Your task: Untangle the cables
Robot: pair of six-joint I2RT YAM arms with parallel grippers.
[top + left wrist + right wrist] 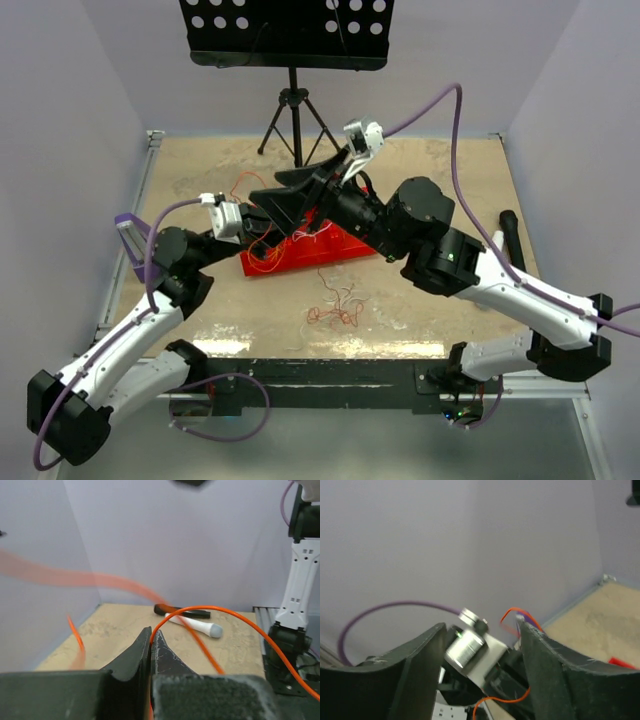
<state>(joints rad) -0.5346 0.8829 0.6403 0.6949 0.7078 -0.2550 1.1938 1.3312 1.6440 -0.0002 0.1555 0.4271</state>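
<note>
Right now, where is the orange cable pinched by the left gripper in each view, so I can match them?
Top external: the orange cable loops left of centre, behind the red tray.
Left wrist: it arcs rightward from the shut left gripper.
Right wrist: orange strands show between the open fingers of the right gripper; I cannot tell whether they are the same cable.
Shared landmark: the tan table, in all three.

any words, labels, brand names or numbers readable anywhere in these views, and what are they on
No text can be read in any view.
Red tray: no label visible.
White arm casing: no lettering that can be made out.
Black stand: punched holes only, no print.
Left pincer, shut on an orange cable: scratches only.
</note>
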